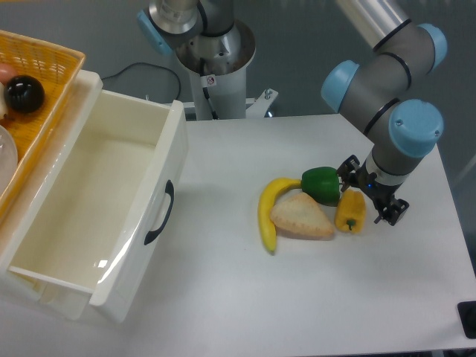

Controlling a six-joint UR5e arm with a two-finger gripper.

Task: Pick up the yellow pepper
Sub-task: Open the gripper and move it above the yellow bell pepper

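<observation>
A white table carries an open white drawer at left, with a yellow basket holding a black ball behind it, and the arm reaches down at right. Near the table's middle lie a banana, a pastry touching it, a green pepper and, at the cluster's right end, the yellow pepper, lying against the pastry. The gripper hovers above and just beside the yellow pepper's right side, one finger near the green pepper and one beyond the yellow pepper; its fingers are spread.
</observation>
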